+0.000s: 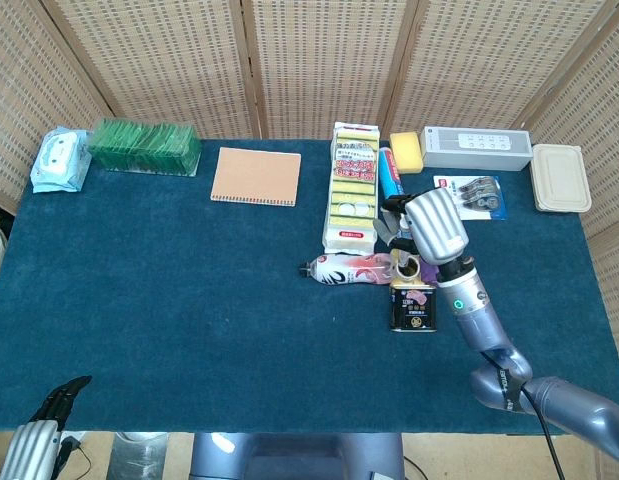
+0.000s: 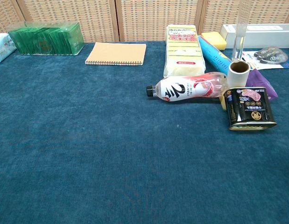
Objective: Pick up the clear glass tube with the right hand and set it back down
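Note:
The clear glass tube (image 2: 240, 30) hangs upright in the chest view, its top cut off by the frame. Its lower end hovers just above a white cardboard roll (image 2: 238, 73). My right hand (image 1: 430, 226) holds the tube over the cluster right of centre; in the head view the hand hides part of the tube, and the chest view does not show the hand. My left hand (image 1: 34, 445) sits at the bottom left edge of the head view, off the table, holding nothing.
Under the tube lie a plastic bottle (image 2: 186, 87), a black can (image 2: 249, 108) and a purple item (image 2: 262, 85). A sponge pack (image 2: 183, 44), blue tube (image 2: 213, 55), notebook (image 2: 116, 53), green box (image 2: 46, 38) and white speaker (image 1: 476, 148) line the back.

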`<state>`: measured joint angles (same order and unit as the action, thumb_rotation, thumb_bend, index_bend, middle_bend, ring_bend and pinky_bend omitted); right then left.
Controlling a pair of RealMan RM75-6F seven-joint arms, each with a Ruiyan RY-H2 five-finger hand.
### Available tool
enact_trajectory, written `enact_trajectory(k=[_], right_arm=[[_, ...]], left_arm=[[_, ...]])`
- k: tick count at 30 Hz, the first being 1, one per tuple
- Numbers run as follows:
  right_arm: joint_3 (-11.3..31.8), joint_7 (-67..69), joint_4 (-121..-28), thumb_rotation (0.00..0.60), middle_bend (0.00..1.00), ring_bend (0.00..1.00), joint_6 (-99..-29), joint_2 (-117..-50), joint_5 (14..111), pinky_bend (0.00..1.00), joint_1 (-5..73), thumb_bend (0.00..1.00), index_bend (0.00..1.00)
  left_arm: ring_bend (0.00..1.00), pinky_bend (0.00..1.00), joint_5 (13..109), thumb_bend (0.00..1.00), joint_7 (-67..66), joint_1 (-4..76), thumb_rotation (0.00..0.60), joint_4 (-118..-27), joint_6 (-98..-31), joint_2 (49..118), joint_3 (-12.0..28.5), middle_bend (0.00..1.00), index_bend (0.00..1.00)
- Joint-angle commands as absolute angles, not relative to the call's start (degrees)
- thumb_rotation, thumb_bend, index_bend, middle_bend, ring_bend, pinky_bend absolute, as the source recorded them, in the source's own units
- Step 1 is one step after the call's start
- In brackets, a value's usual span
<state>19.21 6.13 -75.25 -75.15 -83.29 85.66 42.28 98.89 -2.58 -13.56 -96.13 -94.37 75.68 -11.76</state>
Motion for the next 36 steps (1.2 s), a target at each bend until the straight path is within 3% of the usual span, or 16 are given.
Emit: enact_trajectory(k=[1, 30, 36], right_arm=[[18.4, 8.4, -72.3, 0.600, 0.99, 1.00, -75.6, -84.2, 86.3, 1.00, 42.5, 0.39, 0.81], [14.4, 14.9, -59.7, 0.600, 0.98, 1.00, -78.8, -92.1, 88.3, 1.00, 42.5, 0.32, 0.81], [13.7, 16.1, -56.9, 0.600, 0.91, 0.96, -78.7, -93.9, 88.5, 0.94, 42.7, 0.31, 0.80]], left_arm=[[0.16, 0.35, 98.6, 0.20, -3.5, -13.7, 0.600, -96.8, -94.2, 75.6, -11.7, 0.17, 0.11], [0.16, 0.35, 98.4, 0.20, -4.6, -13.9, 0.600, -97.0, -93.6, 75.8, -11.4, 0.17, 0.11], [0.16, 0.35, 98.4, 0.20, -4.5, -14.1, 0.600, -96.9, -93.9, 75.8, -11.2, 0.17, 0.12]])
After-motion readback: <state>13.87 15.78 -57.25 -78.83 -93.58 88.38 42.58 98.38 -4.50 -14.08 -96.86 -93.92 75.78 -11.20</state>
